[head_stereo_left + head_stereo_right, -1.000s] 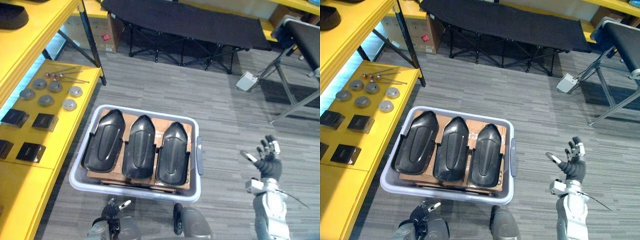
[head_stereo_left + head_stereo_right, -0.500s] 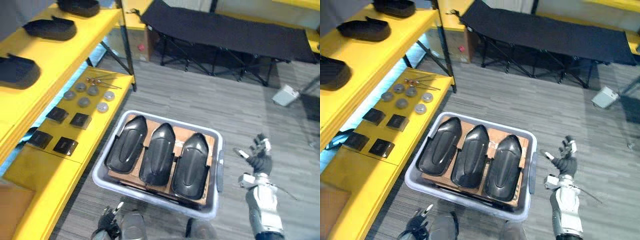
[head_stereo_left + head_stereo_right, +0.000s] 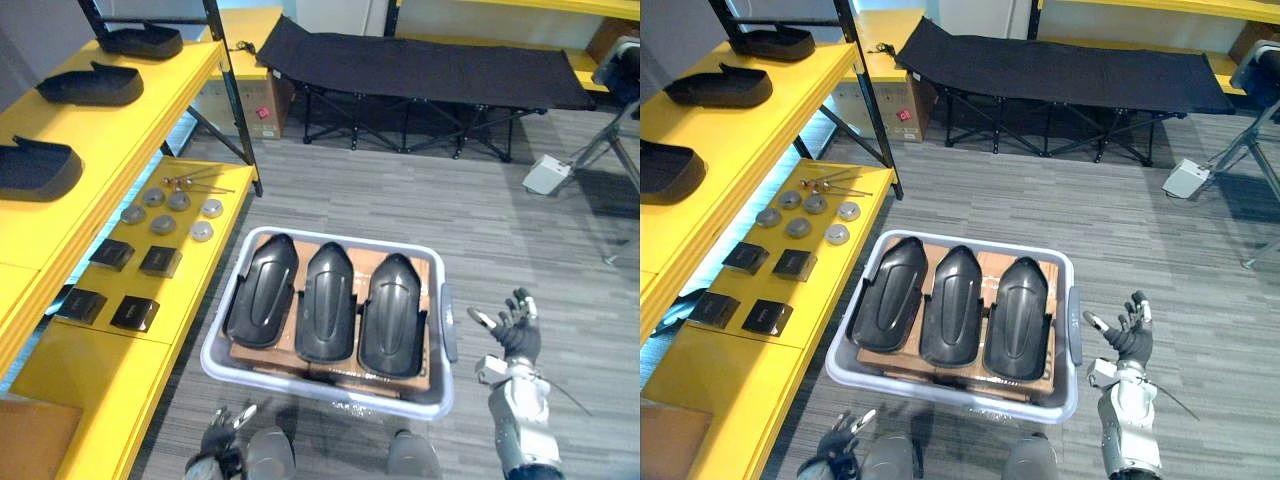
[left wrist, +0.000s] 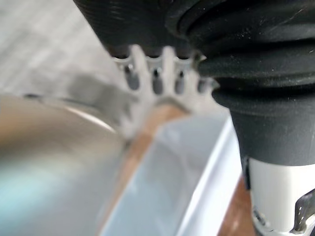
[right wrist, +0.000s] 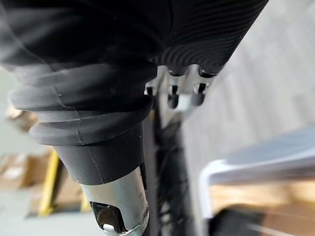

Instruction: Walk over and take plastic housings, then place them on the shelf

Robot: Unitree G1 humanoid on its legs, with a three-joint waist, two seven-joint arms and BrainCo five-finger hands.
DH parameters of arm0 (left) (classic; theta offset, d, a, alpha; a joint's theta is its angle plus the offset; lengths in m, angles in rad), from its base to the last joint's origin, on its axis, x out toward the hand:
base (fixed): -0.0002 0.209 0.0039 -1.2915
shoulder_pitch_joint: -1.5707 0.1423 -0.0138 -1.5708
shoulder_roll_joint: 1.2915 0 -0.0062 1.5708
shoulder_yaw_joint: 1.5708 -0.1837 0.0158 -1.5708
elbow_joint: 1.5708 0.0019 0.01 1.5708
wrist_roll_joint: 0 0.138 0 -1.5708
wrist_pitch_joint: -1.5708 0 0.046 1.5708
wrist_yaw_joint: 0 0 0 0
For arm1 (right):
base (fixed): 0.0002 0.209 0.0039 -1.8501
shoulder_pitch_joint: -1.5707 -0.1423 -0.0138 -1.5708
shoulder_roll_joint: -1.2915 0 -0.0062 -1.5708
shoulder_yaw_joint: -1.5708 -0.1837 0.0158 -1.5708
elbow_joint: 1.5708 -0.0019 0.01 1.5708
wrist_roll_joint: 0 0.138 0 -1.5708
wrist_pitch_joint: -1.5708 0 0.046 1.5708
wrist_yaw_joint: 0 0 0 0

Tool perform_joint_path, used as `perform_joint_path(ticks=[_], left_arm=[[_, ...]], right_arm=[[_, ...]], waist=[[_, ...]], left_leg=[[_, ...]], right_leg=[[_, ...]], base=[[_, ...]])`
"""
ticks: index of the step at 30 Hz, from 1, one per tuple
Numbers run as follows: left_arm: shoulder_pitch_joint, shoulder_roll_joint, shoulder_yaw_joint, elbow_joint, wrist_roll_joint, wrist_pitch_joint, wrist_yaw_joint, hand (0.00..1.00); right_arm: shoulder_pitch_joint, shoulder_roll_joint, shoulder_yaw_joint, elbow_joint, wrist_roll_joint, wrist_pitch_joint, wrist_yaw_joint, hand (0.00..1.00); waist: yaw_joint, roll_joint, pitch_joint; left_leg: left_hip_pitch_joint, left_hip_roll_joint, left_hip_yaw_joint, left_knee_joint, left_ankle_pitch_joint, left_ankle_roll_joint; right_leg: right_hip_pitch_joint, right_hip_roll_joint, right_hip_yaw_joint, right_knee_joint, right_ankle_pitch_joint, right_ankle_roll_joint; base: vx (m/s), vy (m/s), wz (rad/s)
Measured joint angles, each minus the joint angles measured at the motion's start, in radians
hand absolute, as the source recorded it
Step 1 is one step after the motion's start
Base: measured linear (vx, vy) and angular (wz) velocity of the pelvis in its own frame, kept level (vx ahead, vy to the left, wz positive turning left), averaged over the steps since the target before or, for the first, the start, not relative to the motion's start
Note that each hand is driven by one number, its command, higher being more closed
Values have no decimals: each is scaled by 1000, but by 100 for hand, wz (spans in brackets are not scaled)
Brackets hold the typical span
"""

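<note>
Three black plastic housings lie side by side on cardboard in a grey bin (image 3: 446, 336) on the floor: left (image 3: 262, 290), middle (image 3: 330, 300), right (image 3: 393, 313). My right hand (image 3: 514, 337) hovers just right of the bin, its fingers spread and holding nothing. My left hand (image 3: 222, 440) hangs low in front of the bin's near left corner, fingers relaxed and holding nothing. The yellow shelf (image 3: 150, 110) runs along the left, and its upper level carries three more black housings, the nearest (image 3: 32, 168).
The shelf's lower level (image 3: 70, 370) holds metal discs (image 3: 165, 210) and black square parts (image 3: 125, 285). A black folding cot (image 3: 430, 70) stands at the back, a cardboard box (image 3: 250, 100) under the shelf end, and a small white box (image 3: 548, 175) on the floor at right.
The camera has moved: the upper shelf level with its housings has come into view on the left. Both hands have shifted and turned beside the bin.
</note>
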Motion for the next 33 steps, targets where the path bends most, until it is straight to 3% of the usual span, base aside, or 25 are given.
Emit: perform_joint_path(ticks=[2, 3, 4, 7, 10, 11, 14, 19, 25, 29, 33], left_arm=[[-6, 8, -16, -14, 17, -1, 15, 0], [-19, 16, -28, -14, 17, -1, 32, 0], [-24, 17, -36, -13, 17, -2, 46, 0], [-63, 47, -52, 16, 23, -6, 93, 0], [-117, 47, -55, 22, 35, -22, 142, 0], [-142, 49, -55, 25, 36, -30, 164, 0], [-198, 39, -58, 36, 35, -37, 194, 0], [-229, 29, -65, 70, 23, -80, 196, 0], [-267, -4, -65, 103, 24, -102, 192, 0], [-274, -7, -64, 107, 20, -101, 187, 0], [-297, -9, -60, 117, 13, -100, 180, 0]], right_arm=[[24, 11, 1, 0, -2, -2, 1, 0], [40, 11, 5, 0, -11, -2, -2, 0], [42, 11, 21, 0, -12, -3, -3, 0], [35, 17, 83, -10, -14, -24, -12, 0], [4, 18, 99, -16, -20, -67, -40, 0], [-26, 18, 100, -16, -20, -77, -56, 0], [-155, 9, 89, 8, -18, -77, -117, 0], [-384, -68, 18, 121, 11, -50, -208, 0], [-549, -200, -58, 218, 40, -20, -349, 0], [-594, -240, -64, 277, 61, 50, -347, 0], [-655, -295, -69, 347, 79, 100, -283, 0]], waist=[[-2, -18, -8], [-2, -23, -6], [-3, -24, -2], [5, -64, 26], [12, -72, 85], [27, -63, 116], [27, -60, 149], [34, -58, 164], [51, -7, 194], [52, 1, 199], [53, 14, 216]], left_leg=[[-52, -1, 14, 51, -21, 26], [-77, -1, 16, 60, -24, 40], [-91, 2, 16, 59, -19, 44], [-123, 0, 6, 61, 1, 39], [-167, 4, -31, 80, 17, 30], [-196, 4, -41, 80, 35, 27], [-266, -4, -48, 47, 85, 36], [-267, -29, -47, -43, 143, 27], [-264, -37, -73, -102, 177, 17], [-281, -40, -74, -109, 180, 21], [-317, -47, -81, -89, 183, 25]], right_leg=[[-11, -2, 4, -59, 20, -19], [-28, 0, 2, -67, 9, -64], [-50, 7, 6, -41, -11, -78], [-85, 39, -4, 96, -81, -16], [-97, 51, -31, 93, -76, -9], [-121, 55, -35, 98, -71, -1], [-195, 53, -45, 93, -45, 16], [-218, 44, -52, 68, -29, 17], [-218, 48, -60, 39, -11, 1], [-231, 49, -60, 26, 0, -11], [-252, 47, -59, 22, 5, -8]], base=[[-247, 280, -28], [-207, 225, -17], [-172, 149, -7], [-96, 13, 10], [-95, -16, 30], [-115, -15, 21], [-36, -32, 11], [61, -61, 11], [44, -38, 10], [0, 0, 0], [-20, 25, 3]])
